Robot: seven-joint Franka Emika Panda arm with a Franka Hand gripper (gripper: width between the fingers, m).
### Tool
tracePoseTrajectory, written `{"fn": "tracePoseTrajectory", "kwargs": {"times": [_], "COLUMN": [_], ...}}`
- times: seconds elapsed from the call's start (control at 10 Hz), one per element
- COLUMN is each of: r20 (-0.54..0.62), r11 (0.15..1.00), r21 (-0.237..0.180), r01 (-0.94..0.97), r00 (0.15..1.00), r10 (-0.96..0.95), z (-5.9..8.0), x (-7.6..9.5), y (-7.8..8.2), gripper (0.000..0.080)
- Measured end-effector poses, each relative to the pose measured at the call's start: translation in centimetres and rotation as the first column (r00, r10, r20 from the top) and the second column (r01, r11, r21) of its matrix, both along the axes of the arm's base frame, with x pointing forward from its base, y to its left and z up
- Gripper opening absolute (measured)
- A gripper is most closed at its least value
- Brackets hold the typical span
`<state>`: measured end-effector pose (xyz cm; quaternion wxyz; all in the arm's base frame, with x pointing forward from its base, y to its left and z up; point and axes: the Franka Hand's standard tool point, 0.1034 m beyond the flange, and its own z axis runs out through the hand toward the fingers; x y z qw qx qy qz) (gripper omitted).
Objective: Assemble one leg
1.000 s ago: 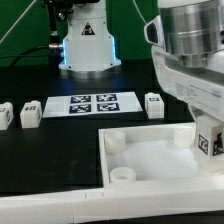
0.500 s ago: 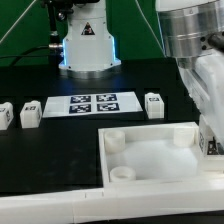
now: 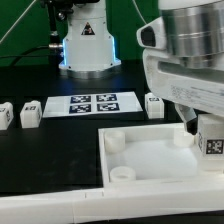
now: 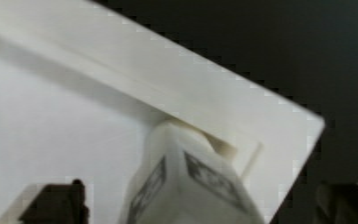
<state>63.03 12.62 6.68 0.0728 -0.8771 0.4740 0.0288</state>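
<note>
The leg [image 3: 212, 141], a small white block with a square tag, stands upright at the corner of the large white panel [image 3: 150, 160] on the exterior view's right, where a corner socket lies. My gripper [image 3: 208, 128] is straight above it. In the wrist view the leg [image 4: 194, 175] rises between my two dark fingertips [image 4: 55, 203], with bare panel [image 4: 51, 110] showing on both sides of it, so my gripper [image 4: 197, 208] is open around the leg and not touching it. Whether the leg is seated in the socket is hidden.
Three more legs stand on the black table: two [image 3: 5, 115] [image 3: 30, 112] at the exterior view's left, one [image 3: 154, 104] behind the panel. The marker board [image 3: 93, 103] lies between them. Round sockets [image 3: 115, 142] [image 3: 122, 175] show on the panel's left side.
The wrist twisted over the leg, turning the leg with it, and has since twisted back without it. The leg has stayed at the panel's corner.
</note>
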Motion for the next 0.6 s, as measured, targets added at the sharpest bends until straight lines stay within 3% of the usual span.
{"fn": "tracePoseTrajectory", "kwargs": {"times": [0.3, 0.6], "r20": [0.041, 0.078], "r11": [0.965, 0.751], "r21": [-0.015, -0.090], "r01": [-0.263, -0.655], "r00": [0.964, 0.747], "r10": [0.264, 0.660], "z": [-0.1, 0.0], "x": [0.0, 0.4], "y": [-0.4, -1.4], "gripper": [0.0649, 0.0649]}}
